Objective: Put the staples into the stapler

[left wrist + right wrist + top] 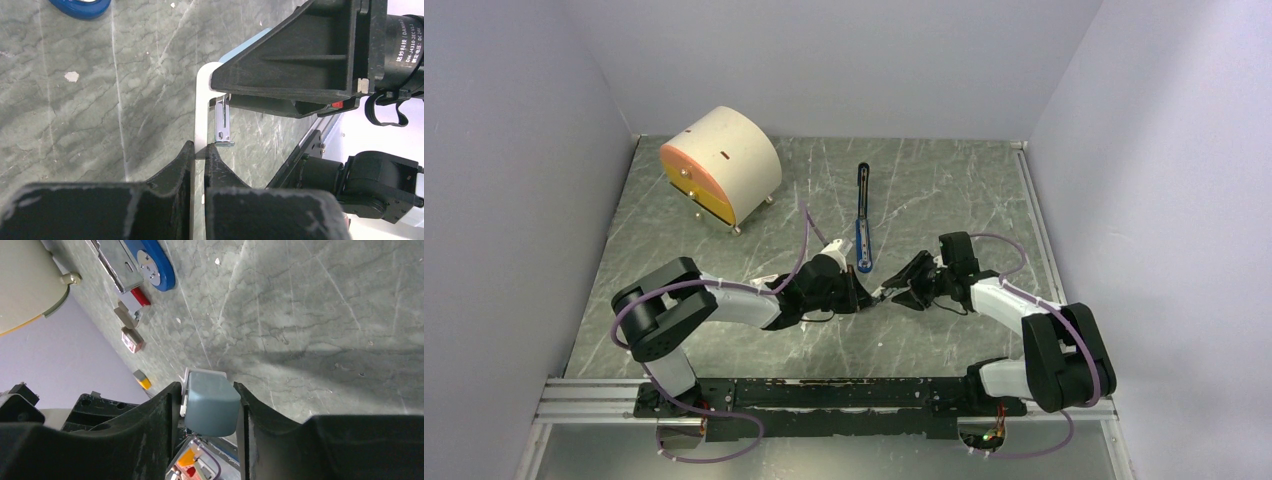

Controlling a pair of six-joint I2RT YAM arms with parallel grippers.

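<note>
At frame centre my left tool (199, 150) is clamped on the white edge of a pale blue piece (202, 95), my right tool (207, 388) on its blue end, below the long blue tool.

cream round-topped cabinet (724, 160), far left | green marble table (944, 190) | light-blue and white piece (210, 402) | orange block (144, 382)

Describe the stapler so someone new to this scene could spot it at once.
On the grey marbled table, find the cream drum-shaped box at the far left. Right of it, near the middle, my two grippers hold the stapler: the small pale blue and white piece, nothing like the squat box.
</note>
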